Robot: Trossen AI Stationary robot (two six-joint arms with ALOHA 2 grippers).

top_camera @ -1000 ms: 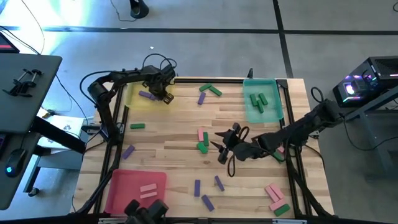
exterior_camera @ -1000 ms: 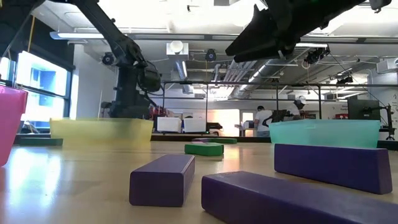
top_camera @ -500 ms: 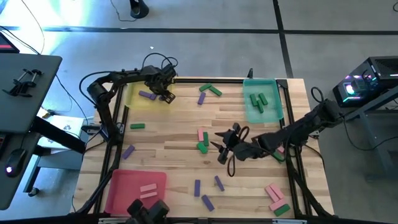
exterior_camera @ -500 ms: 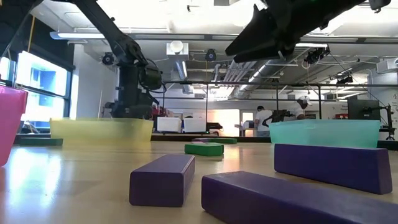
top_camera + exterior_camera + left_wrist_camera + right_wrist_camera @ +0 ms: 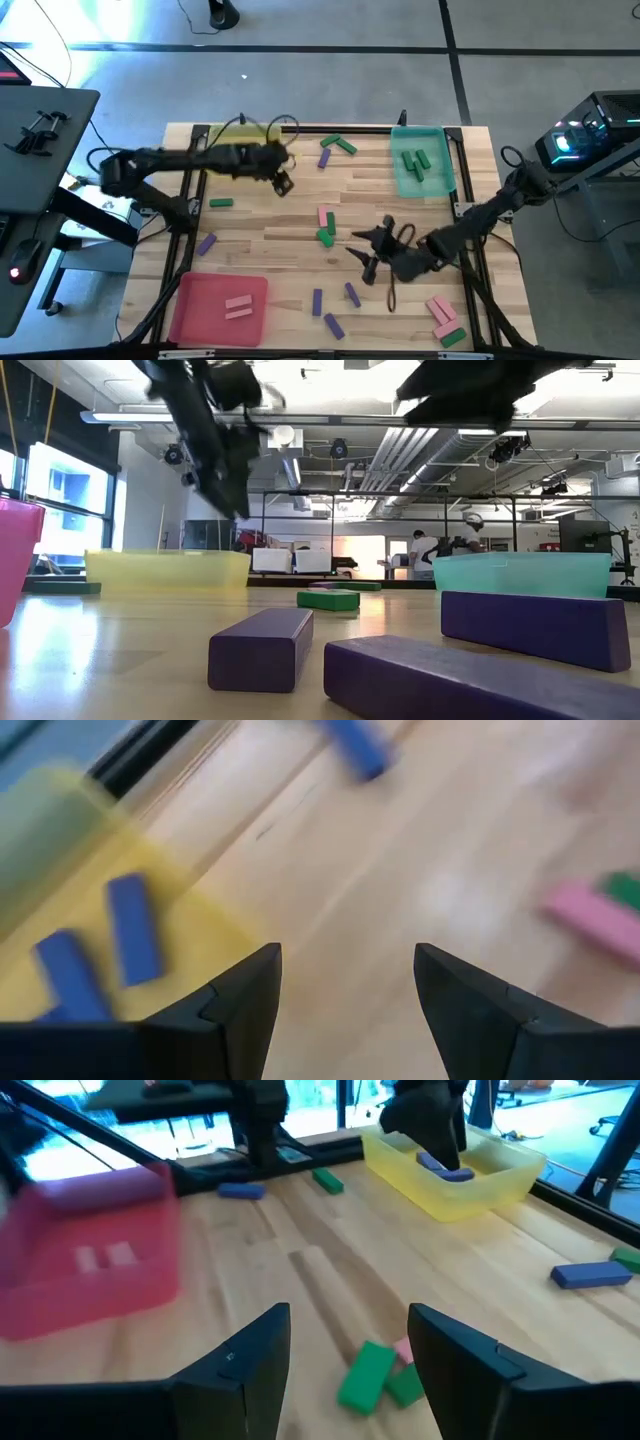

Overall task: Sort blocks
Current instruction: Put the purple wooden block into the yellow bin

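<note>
Blocks [image 5: 326, 225] lie scattered across the wooden table [image 5: 270, 230] in a workshop.

This was a robotics lab or open workshop hall. The table [image 5: 280, 215] was a butcher-block top boxed in by a black metal frame [image 5: 190, 200], standing on a grey concrete floor [image 5: 330, 80] marked with dark lines. Beside it stood a desk [image 5: 40, 140] with clamps and a computer unit [image 5: 590, 130] with glowing lights. Beyond the table, exposed ceiling ducts [image 5: 385, 470], strip lighting [image 5: 170, 417], more workstations and a person [image 5: 420, 553] in the distance were visible.
</note>
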